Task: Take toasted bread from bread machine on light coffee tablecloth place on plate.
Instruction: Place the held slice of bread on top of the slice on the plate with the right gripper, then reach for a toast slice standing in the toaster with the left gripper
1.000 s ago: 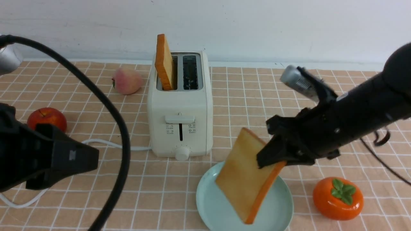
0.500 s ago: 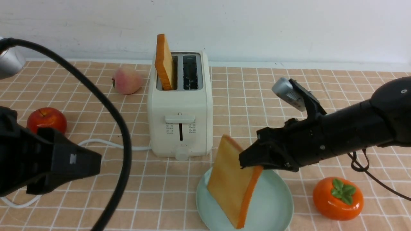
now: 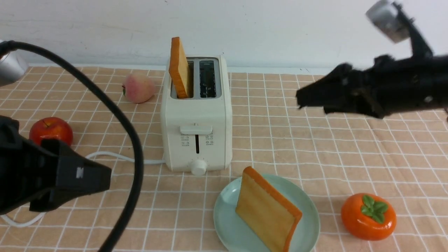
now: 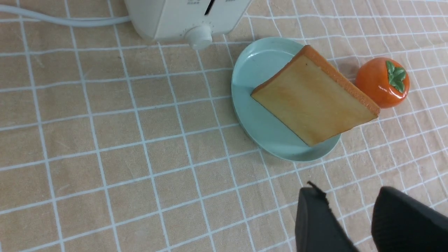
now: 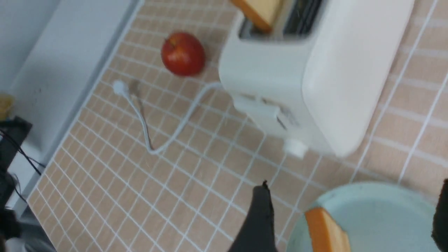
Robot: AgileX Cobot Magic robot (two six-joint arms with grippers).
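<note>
The cream bread machine (image 3: 196, 115) stands on the light coffee tablecloth (image 3: 315, 157). One toasted bread slice (image 3: 179, 68) stands upright in its left slot; the right slot looks empty. A second toast slice (image 3: 267, 210) rests tilted on the mint plate (image 3: 309, 224) in front of the toaster, held by nothing. My right gripper (image 3: 302, 99) hangs open well above and behind the plate, with the plate (image 5: 378, 217) and toast edge (image 5: 327, 231) showing far below between its fingers. My left gripper (image 4: 350, 196) hovers well above the cloth at the front left, jaws apart with only cloth between them.
A peach (image 3: 139, 88) lies left of the toaster and a red apple (image 3: 51, 129) sits further left. An orange persimmon (image 3: 368, 216) stands right of the plate. The toaster's white cord (image 3: 115, 155) trails left. My left arm's black cable (image 3: 131, 140) arcs across the front left.
My right gripper opened and let the toast go onto the plate, then lifted up and back to the right. The left arm has stayed still.
</note>
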